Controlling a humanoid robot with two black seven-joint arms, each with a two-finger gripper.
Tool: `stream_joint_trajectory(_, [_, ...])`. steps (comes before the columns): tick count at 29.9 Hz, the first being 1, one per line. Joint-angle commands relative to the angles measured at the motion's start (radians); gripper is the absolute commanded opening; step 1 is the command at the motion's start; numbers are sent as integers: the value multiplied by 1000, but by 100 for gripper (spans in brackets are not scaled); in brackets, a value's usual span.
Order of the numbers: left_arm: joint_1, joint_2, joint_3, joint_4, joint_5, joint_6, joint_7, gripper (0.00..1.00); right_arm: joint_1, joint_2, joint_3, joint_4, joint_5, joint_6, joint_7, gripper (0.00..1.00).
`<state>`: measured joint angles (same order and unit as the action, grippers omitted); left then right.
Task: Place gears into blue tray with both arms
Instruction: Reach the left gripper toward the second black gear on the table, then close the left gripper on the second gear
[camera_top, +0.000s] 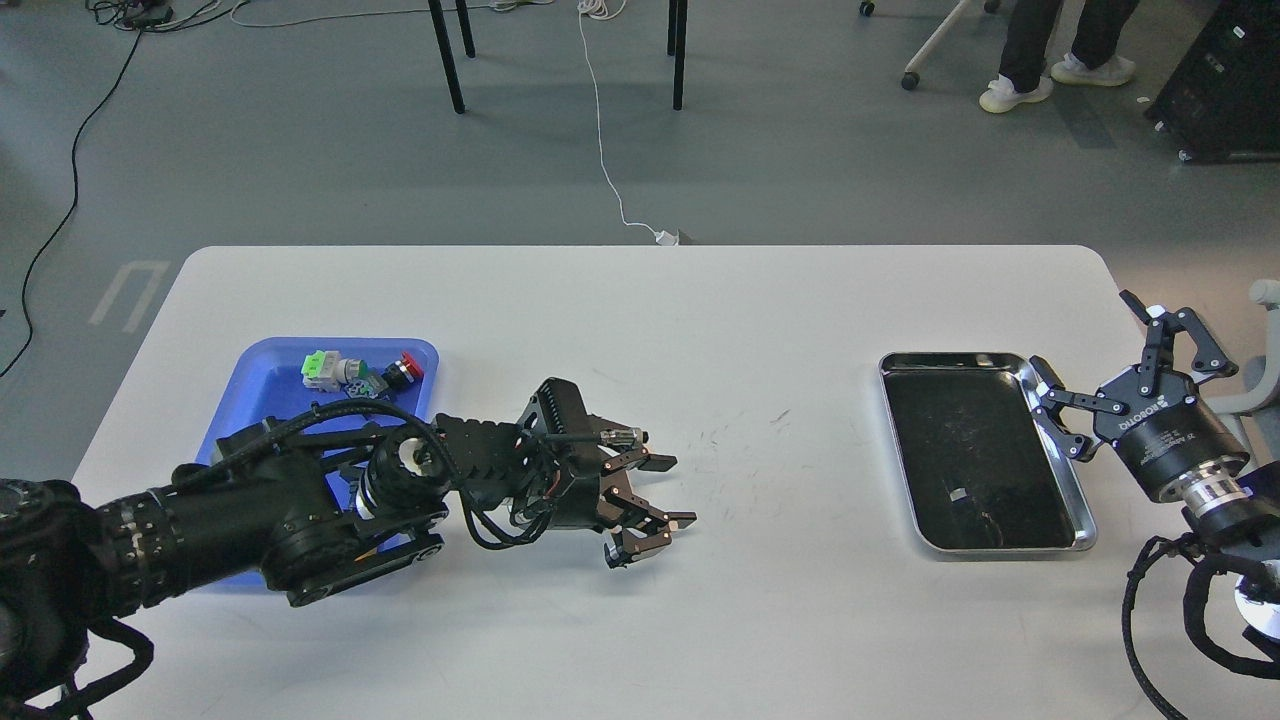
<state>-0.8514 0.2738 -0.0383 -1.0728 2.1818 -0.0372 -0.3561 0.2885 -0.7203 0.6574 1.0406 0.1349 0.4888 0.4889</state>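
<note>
Gears cannot be made out for certain anywhere on the table; a few small dark bits lie in the blue tray (262, 385) at left centre, next to the coloured switches (360, 372), too small to name. Left gripper (655, 505), fingers spread and empty, hovers mid-table just right of that tray. Right gripper (1120, 370), also spread, sits at the steel tray's (1060, 460) right rim, well apart from the blue one.
</note>
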Motion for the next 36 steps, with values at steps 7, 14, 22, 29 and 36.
stream_joint_trajectory(7, [-8, 79, 1, -6, 0, 0, -14, 53, 9, -1, 8, -4, -5, 0, 0, 99])
stream_joint_trajectory(14, [2, 71, 3, -6, 0, 0, -15, 53, 12, -2, 11, -4, -8, 0, 0, 99])
stream_joint_trajectory(22, [15, 77, 6, 1, 0, 0, -32, 50, 12, -13, 10, -4, -12, 0, 0, 99])
stream_joint_trajectory(29, [23, 77, 5, 16, 0, -1, -30, 51, 14, -13, 10, -2, -12, 0, 0, 99])
stream_joint_trajectory(36, [25, 71, 5, 42, 0, -1, -29, 47, 15, -13, 10, -2, -14, 0, 0, 99])
